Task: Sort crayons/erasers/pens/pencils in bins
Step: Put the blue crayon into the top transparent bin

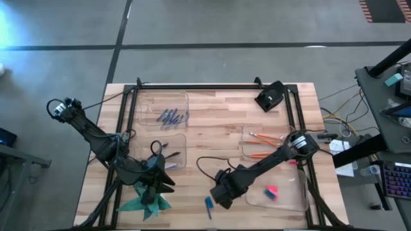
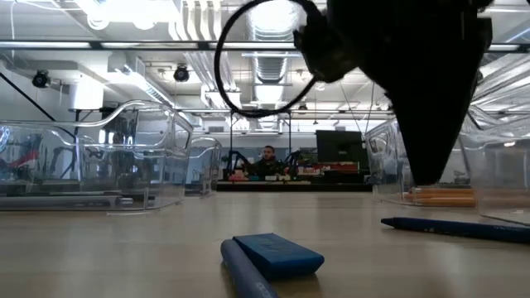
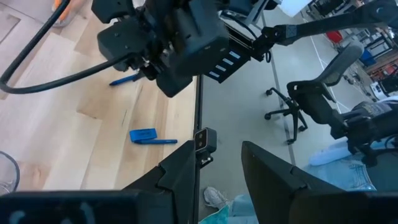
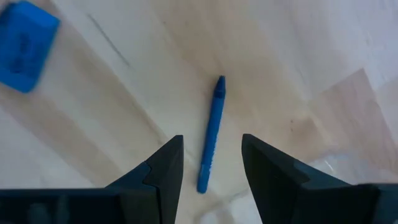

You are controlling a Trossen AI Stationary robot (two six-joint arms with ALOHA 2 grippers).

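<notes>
My right gripper (image 1: 220, 194) (image 4: 211, 163) is open and hovers over a blue crayon (image 4: 212, 132) that lies flat on the table; its fingers stand on either side of the crayon without touching it. A blue eraser (image 4: 25, 45) (image 2: 277, 252) lies on the table nearby, with another blue stick (image 2: 245, 271) beside it. My left gripper (image 1: 160, 183) (image 3: 217, 177) is open and empty at the table's near left. A pink-red eraser (image 1: 271, 191) lies in the near right bin (image 1: 292, 204). Orange pencils (image 1: 263, 137) lie in the far right bin (image 1: 247, 144).
Several blue sticks (image 1: 171, 117) lie in the far left bin (image 1: 144, 102). The near left bin (image 1: 180, 144) holds a purple stick (image 1: 172, 165). A dark cable (image 1: 204, 163) loops over the table's middle. A green cloth (image 1: 144, 204) lies at the near left edge.
</notes>
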